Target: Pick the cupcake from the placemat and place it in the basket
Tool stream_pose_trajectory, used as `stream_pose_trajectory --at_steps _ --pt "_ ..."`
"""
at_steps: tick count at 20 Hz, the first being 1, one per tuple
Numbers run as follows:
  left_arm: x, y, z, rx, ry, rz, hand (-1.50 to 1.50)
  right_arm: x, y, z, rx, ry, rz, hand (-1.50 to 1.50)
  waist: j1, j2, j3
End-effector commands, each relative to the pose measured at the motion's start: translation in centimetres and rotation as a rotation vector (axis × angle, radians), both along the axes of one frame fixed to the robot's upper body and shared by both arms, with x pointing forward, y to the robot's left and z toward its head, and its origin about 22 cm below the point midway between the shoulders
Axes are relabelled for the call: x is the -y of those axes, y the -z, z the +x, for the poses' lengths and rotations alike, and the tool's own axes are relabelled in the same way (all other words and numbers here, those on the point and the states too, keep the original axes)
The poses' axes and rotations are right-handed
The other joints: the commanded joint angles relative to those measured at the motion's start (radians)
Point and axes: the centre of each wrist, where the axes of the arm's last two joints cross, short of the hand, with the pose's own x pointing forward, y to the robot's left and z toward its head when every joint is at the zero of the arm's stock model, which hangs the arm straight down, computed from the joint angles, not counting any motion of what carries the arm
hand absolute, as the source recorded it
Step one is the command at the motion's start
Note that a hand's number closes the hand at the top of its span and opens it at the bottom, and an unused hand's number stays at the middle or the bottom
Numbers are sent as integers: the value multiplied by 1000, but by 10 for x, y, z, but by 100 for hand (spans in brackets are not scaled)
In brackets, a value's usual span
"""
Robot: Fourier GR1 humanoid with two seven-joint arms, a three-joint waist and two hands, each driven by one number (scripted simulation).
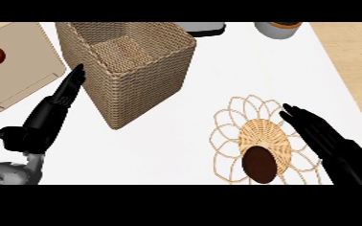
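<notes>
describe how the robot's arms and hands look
Both are black, jointed and glossy, with slim segmented fingers. The left robot hand joins a black wrist and a grey forearm section at the lower left corner. Of the right robot hand only black parts show. No cables or markings are visible.

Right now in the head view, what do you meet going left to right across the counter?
Left robot hand → wicker basket → woven placemat with the dark cupcake on it → right robot hand.

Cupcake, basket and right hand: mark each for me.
cupcake (pixel 259 164), head view, on its dark top.
basket (pixel 148 87), head view, on its near woven wall.
right hand (pixel 322 133), head view, on its back.
</notes>
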Motion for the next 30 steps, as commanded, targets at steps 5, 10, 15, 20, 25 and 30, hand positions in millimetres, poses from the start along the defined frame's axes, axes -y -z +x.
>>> stream_pose_trajectory --at_steps 5,10,15,20,25,30 --pt "3 -6 3 9 43 -9 0 -7 -75 -37 -312 -29 -242 -150 21 8 4" --pt "15 -15 9 26 46 -15 0 -6 -101 -50 -357 -10 -231 -150 25 8 8" --pt "27 2 9 -9 65 -29 0 13 -101 -48 -328 24 -180 -150 22 8 9" --pt "3 1 14 24 42 -25 0 20 -94 -56 -321 42 -126 -150 24 8 9" --pt "22 3 16 26 66 -24 0 7 -60 -35 -314 41 -39 -150 39 11 9" --pt "39 -9 15 19 75 -39 0 11 -1 -17 -296 46 -34 -150 45 11 11"
